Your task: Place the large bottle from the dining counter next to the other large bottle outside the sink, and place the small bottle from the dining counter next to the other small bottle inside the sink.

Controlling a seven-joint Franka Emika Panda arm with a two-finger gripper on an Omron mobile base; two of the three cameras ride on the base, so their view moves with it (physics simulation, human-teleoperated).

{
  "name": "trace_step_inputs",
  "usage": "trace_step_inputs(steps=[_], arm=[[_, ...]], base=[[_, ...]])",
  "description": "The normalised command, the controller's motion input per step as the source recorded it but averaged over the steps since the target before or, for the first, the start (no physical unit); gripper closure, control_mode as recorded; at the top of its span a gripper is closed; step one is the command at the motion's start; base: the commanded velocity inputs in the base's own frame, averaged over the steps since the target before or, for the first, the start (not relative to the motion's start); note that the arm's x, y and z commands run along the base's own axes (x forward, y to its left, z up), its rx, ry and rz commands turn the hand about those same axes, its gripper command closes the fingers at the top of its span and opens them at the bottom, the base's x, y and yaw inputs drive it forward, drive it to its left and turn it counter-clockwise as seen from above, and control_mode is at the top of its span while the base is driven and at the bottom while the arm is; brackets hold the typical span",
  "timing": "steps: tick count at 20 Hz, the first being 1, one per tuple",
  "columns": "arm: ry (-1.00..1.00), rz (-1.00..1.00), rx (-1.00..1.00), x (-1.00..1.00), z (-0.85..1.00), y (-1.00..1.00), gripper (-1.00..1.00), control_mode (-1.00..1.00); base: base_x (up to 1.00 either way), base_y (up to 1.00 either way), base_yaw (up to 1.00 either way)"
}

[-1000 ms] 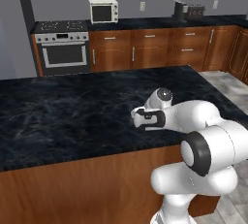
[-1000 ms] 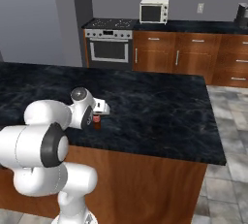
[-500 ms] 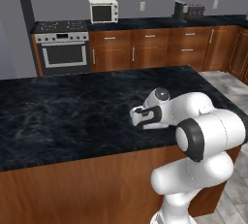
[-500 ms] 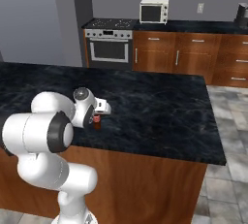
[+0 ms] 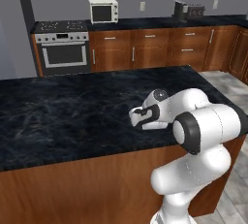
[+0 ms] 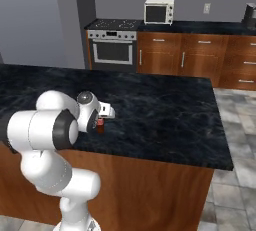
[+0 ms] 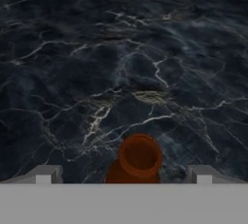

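Hovering low over the dining counter (image 5: 58,116), the gripper (image 7: 123,174) hangs near the front edge, toward the counter's right end, with its fingers spread as wide as they go and nothing held. In the hand view the two fingertips (image 7: 46,174) rise at either side of the small bottle (image 7: 138,160), whose brown neck and round mouth point up at the camera; the bottle stands upright between them but sits slightly right of centre, and neither finger seems to touch it. From the right base view the small bottle (image 6: 100,126) stands on the black stone just under the hand, a short way back from the front edge, its red label partly hidden by the wrist. The wide spread and the straight-down look along the bottle suggest a top grasp in preparation: the fingers are set to drop on both sides of the body before they close. A small sideways correction would probably centre the bottle first.
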Motion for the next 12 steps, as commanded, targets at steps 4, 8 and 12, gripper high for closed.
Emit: trace_step_inputs(steps=[4, 8, 12], arm=[[0.0, 0.0, 0.0, 0.07, -0.07, 0.0, -1.0, -1.0], [0.0, 0.0, 0.0, 0.15, -0.03, 0.0, 1.0, -1.0], [0.0, -0.02, 0.0, 0.07, 0.0, 0.0, 1.0, -1.0]], base=[[0.0, 0.0, 0.0], [0.0, 0.0, 0.0], [0.0, 0.0, 0.0]])
